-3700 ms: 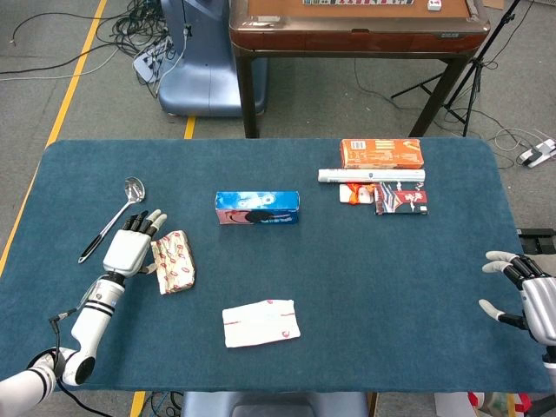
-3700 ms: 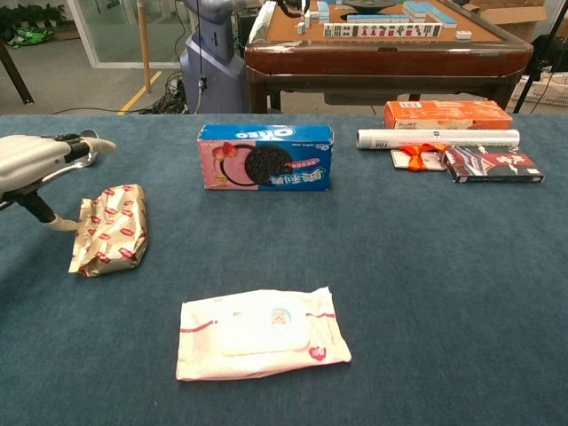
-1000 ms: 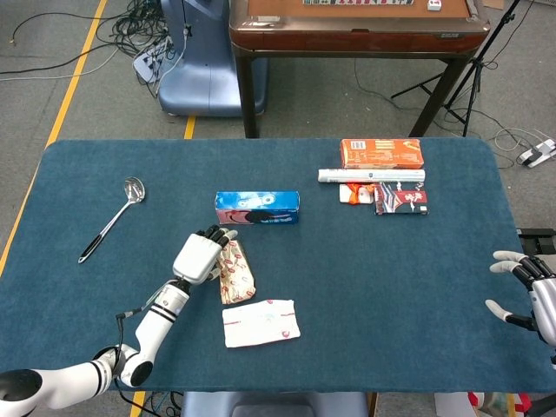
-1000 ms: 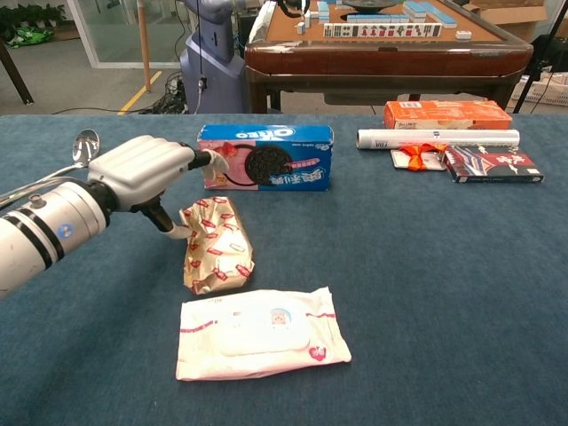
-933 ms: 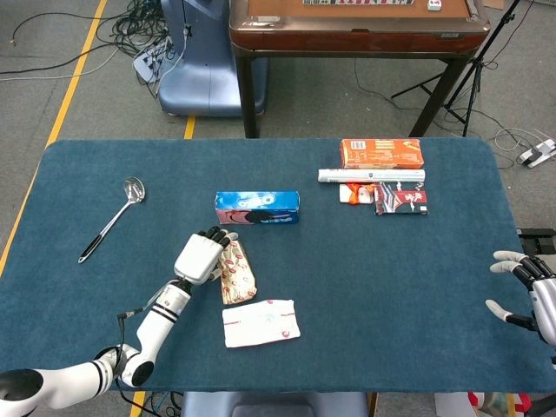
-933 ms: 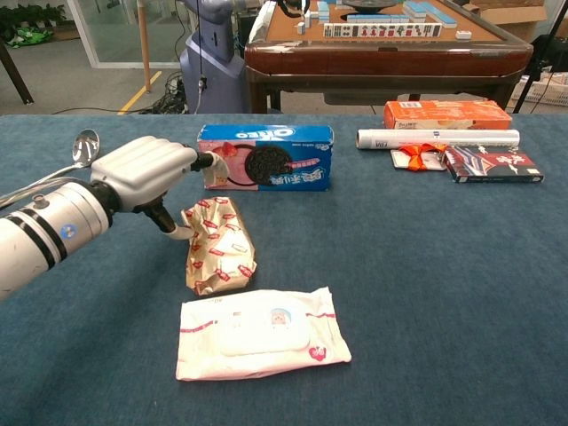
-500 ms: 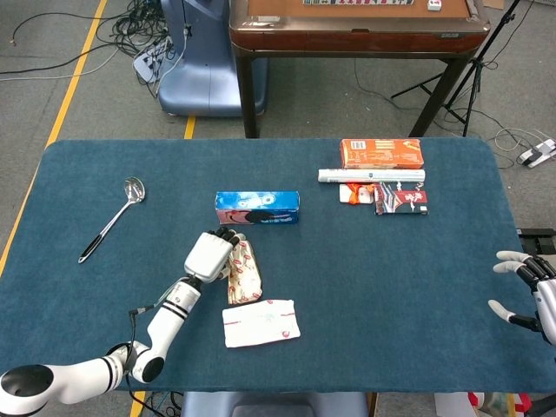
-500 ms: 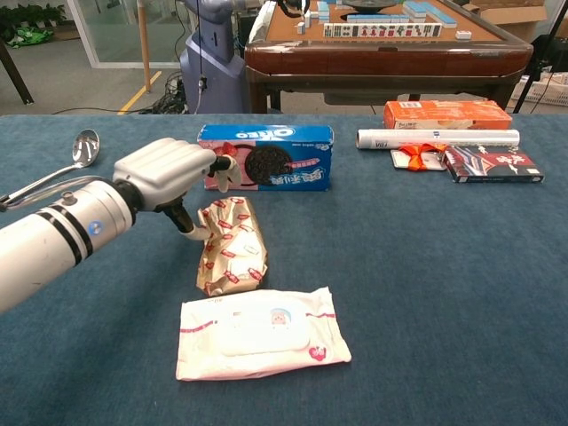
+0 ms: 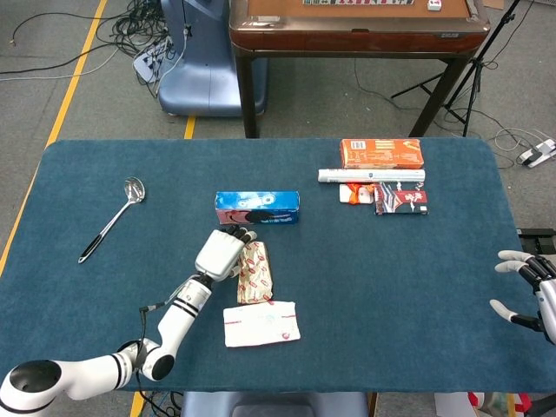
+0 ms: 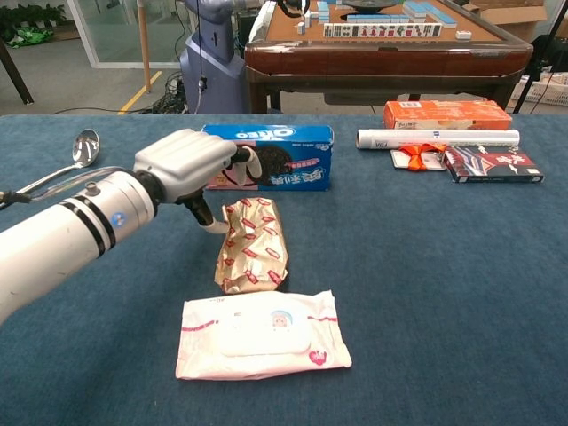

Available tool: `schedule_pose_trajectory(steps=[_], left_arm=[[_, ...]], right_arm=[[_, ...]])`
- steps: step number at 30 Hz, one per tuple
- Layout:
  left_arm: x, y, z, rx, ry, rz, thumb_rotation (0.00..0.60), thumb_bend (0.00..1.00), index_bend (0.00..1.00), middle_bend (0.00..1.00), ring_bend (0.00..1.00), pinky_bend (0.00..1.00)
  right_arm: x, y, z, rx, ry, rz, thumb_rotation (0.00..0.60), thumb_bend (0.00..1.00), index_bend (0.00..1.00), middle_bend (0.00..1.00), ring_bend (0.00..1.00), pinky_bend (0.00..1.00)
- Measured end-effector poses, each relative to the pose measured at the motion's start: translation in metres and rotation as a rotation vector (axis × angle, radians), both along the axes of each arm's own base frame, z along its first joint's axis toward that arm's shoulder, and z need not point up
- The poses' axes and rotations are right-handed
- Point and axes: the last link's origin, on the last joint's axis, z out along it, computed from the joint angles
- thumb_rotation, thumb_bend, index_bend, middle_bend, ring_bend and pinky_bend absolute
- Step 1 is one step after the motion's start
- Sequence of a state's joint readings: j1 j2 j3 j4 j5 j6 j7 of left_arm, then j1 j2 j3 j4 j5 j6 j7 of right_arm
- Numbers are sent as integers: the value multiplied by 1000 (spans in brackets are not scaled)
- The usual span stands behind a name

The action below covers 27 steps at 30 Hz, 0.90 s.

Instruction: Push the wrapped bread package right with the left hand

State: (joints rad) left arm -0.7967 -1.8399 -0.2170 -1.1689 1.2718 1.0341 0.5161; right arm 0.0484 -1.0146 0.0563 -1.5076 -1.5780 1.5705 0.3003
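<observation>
While the left hand (image 10: 186,160) presses it open-fingered, the bread package (image 10: 251,244) lies lengthwise — front-to-back.

- Grey floor (image 9: 78,78); yellow line (image 9: 65,87) at 10 o'clock.
- Brown mahjong table (image 9: 356,35) at 12 o'clock, tiles on top.
- Cables (image 9: 148,17) at 11 o'clock.
- Tripod legs (image 9: 473,82) at 1 o'clock.
- Blue machine base (image 9: 195,74) beside the table.

Your left hand (image 10: 191,162) has a blocky silver-white shell with black fingers, on a glossy white forearm with black wrist rings, a blue dot, thin black cable. Right hand (image 9: 532,291) looks similar.
</observation>
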Motion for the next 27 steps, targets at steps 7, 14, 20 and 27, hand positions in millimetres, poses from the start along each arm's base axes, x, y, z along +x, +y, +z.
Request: schedule_pose_trajectory(steps=[7, 14, 20, 27], left_arm=[[-26, -5, 35, 78, 33, 16, 600, 0, 170, 350, 298, 577], [-56, -30, 81, 93, 60, 27, 600, 0, 194, 472, 405, 646], [-86, -70, 127, 105, 83, 45, 600, 0, 228, 522, 451, 664], [-127, -122, 173, 134, 142, 222, 600, 0, 278, 535, 454, 664]], right_arm=[[0, -1, -2, 12, 7, -3, 600, 73, 398, 316, 266, 623], [1, -4, -10, 36, 29, -10, 600, 73, 398, 325, 268, 623], [2, -6, -17, 57, 46, -19, 600, 72, 398, 334, 275, 623], [1, -8, -22, 73, 62, -37, 600, 73, 398, 338, 278, 623]])
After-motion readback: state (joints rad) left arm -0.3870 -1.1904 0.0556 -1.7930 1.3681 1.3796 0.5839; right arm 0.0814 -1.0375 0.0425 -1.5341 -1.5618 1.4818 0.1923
